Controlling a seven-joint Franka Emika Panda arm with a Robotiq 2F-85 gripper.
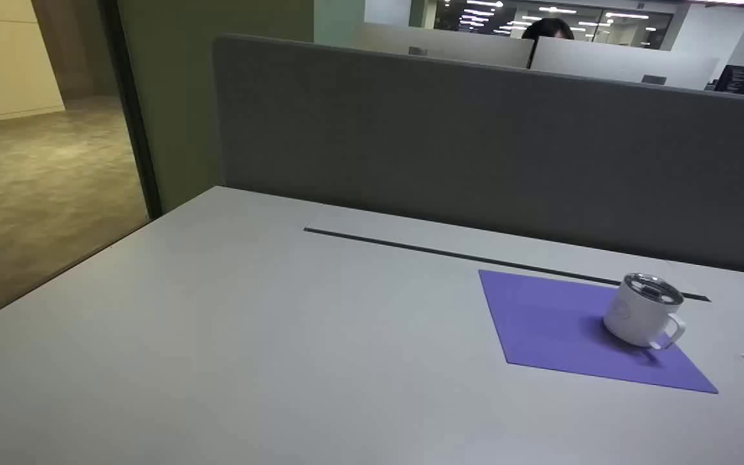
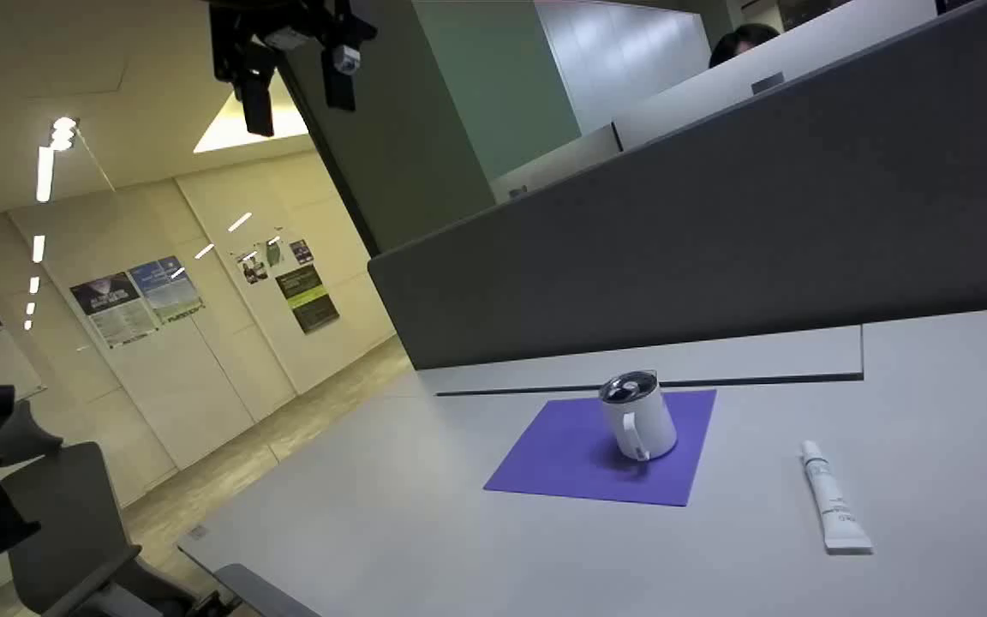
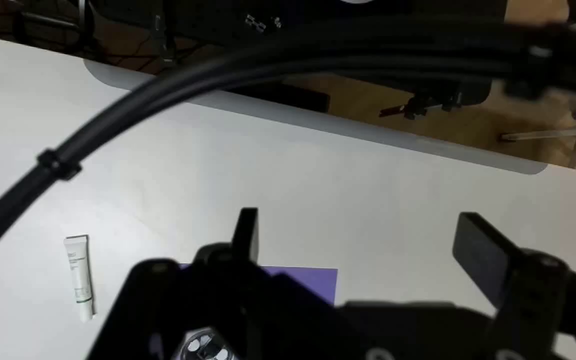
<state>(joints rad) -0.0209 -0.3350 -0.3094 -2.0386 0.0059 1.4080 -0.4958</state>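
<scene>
Mug [image 1: 633, 316], wht w/ clear lid [image 1: 654, 289] & loop handle [image 1: 677, 328], upright, hand [image 3: 360, 238] wide.

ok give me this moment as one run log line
jaws: open, holding nothing, high above table | white mug: lidded, upright on purple mat | white tube: lying on table, apart from mat

The mug [image 2: 655, 428] is white, its mat [image 2: 545, 454] solid purple, the bench [image 2: 425, 531] pale grey, the pincer [image 3: 360, 242] black, the tube [image 3: 79, 272] white, green-banded.

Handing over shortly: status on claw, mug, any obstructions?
Claw open, empty. Lidded mug upright on purple sheet. Tube lies off sheet; cables cross wrist view.
</scene>
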